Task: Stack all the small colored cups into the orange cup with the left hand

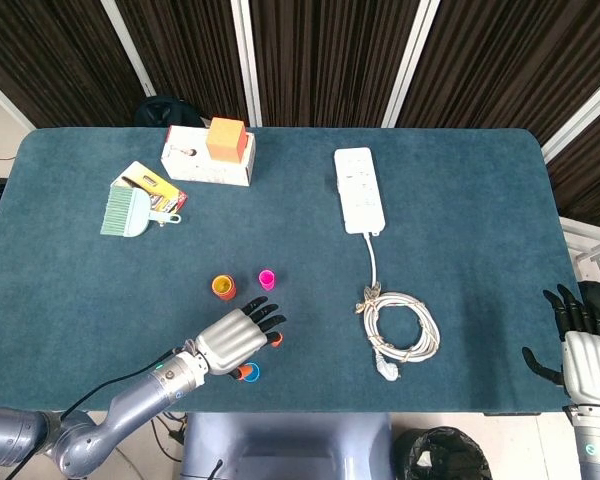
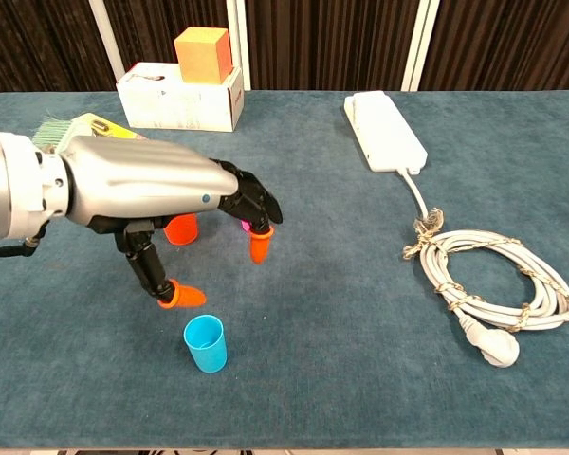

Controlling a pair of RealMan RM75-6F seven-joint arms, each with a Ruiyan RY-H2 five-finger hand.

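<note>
Left hand (image 2: pixel 171 204) is hovering empty with fingers spread just above and behind the blue cup (image 2: pixel 206 343), seemingly lining up a grasp, while orange cup (image 1: pixel 223 288) and pink cup (image 1: pixel 267 279) are standing farther back, right hand (image 1: pixel 583 352) idling unclenched off-table.

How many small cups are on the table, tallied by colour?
Orange cup, with a yellow one nested inside: 1
Yellow cup: 1
Pink cup: 1
Blue cup: 1
Total: 4
</note>
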